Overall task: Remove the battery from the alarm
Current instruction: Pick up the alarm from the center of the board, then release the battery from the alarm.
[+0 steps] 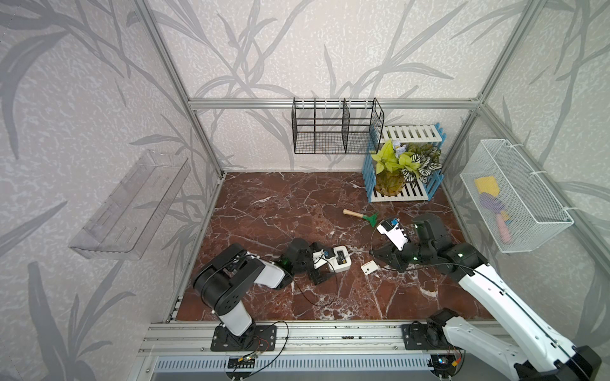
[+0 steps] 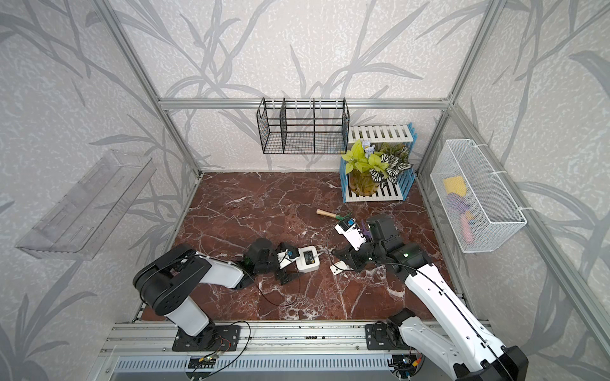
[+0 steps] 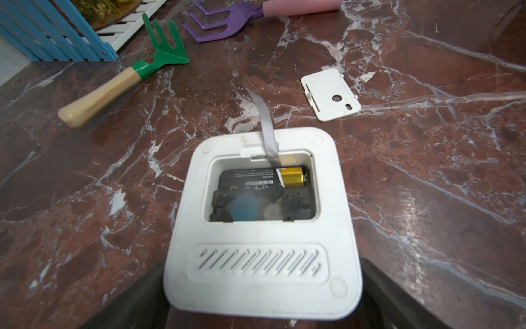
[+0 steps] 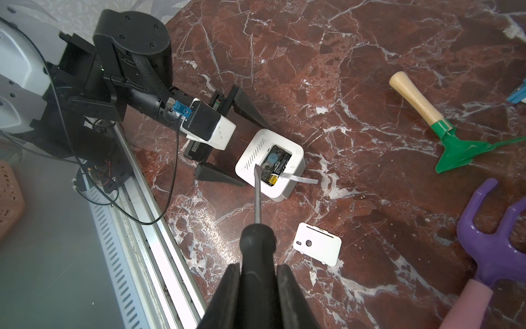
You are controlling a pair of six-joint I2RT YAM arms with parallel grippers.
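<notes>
Left gripper [image 3: 263,262] spread wide, fingers [image 3: 136,302] mostly cut off in the left wrist view, flanking alarm [image 3: 256,273], which lies back up. Contact unclear. Battery [image 3: 290,177] sits in back recess [image 3: 212,176], gold end showing. Inner end of grey ribbon [image 3: 263,119] hidden. "CAUTION" readable on battery, other print blurred. Right gripper [image 4: 259,266] clamps screwdriver [image 4: 257,196], tip not yet over recess. Cover [image 3: 330,95] lies apart, marble [image 3: 427,199] between.

The alarm [image 1: 340,261] is lying face-down on the table [image 1: 264,214], the battery [image 3: 256,180] sitting inside it (a ribbon [image 3: 264,122] is trailing out). The cover plate [image 1: 369,267] is lying just right of it, the rake [image 1: 359,216] behind.
</notes>
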